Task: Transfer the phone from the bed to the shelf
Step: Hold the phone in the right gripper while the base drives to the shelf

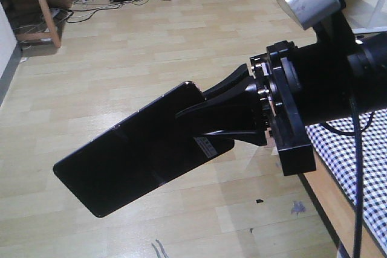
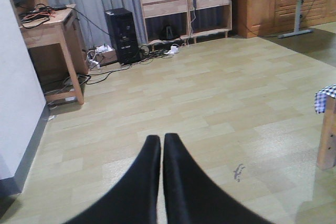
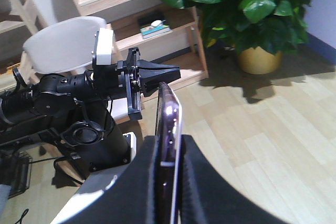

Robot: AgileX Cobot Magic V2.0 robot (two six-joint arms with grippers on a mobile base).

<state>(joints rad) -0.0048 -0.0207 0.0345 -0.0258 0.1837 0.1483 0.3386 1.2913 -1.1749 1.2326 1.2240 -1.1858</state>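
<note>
The phone (image 1: 145, 149) is a slim black slab with a white sticker, held out over the wood floor. My right gripper (image 1: 193, 104) is shut on its near end. In the right wrist view the phone (image 3: 169, 108) stands edge-on, pinched between the right gripper (image 3: 169, 142) pads. The bed (image 1: 363, 167), in black-and-white check, lies at the lower right behind the gripper; its corner (image 2: 325, 97) also shows in the left wrist view. The pale wood shelf (image 3: 131, 22) stands beyond the left arm. My left gripper (image 2: 161, 139) is shut on nothing and also shows as (image 3: 173, 71).
An orange-brown side table (image 2: 52, 24) stands at the left wall with cables (image 2: 100, 72) on the floor beside it. A black computer tower (image 2: 122, 32) and wooden drawer units (image 2: 184, 1) line the far wall. A potted plant (image 3: 247, 14) stands right of the shelf.
</note>
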